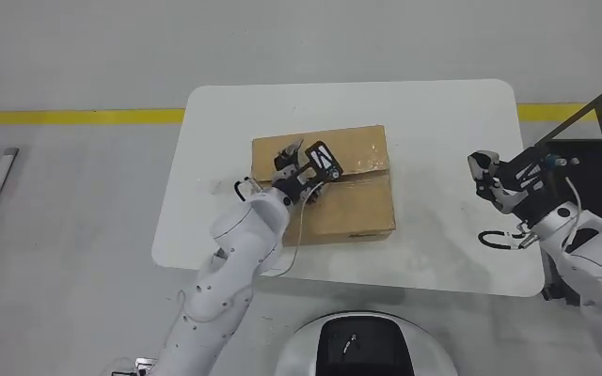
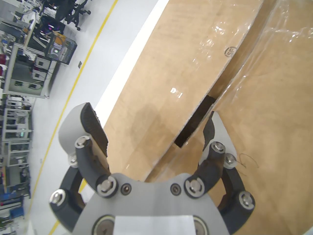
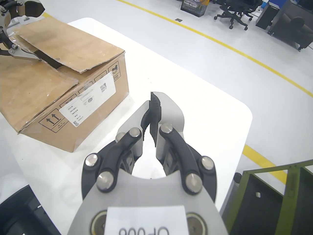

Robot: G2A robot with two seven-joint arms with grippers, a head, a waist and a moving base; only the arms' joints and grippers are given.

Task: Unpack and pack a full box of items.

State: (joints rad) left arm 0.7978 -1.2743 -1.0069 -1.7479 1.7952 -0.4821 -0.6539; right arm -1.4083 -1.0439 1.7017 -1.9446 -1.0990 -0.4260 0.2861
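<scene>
Finding the box point(image 1: 329, 211) sitting upright near the middle of the table point(image 1: 451, 113), top flaps folded down, loose clear tape point(image 2: 283, 25) clinging along both of them. Hovering at the top seam with the left gripper point(image 1: 306, 158), fingers point(image 2: 94, 125) standing wide open and gripping nothing. Holding one finger over the near flap beside the free edge of the far flap point(image 2: 185, 50), that edge standing slightly above the near flap point(image 2: 269, 123). Hanging the other finger clear above the far flap's top face, apart from the cardboard. Hanging the right gripper point(image 3: 152, 113) over the table's right end, well apart from the box, fingers pressed together on nothing. Facing that gripper with the box's end wall, bearing a white label point(image 3: 88, 101) and a pair of upward arrows beside it. Lying on the floor beyond the table's far side as a yellow line point(image 1: 94, 116).
</scene>
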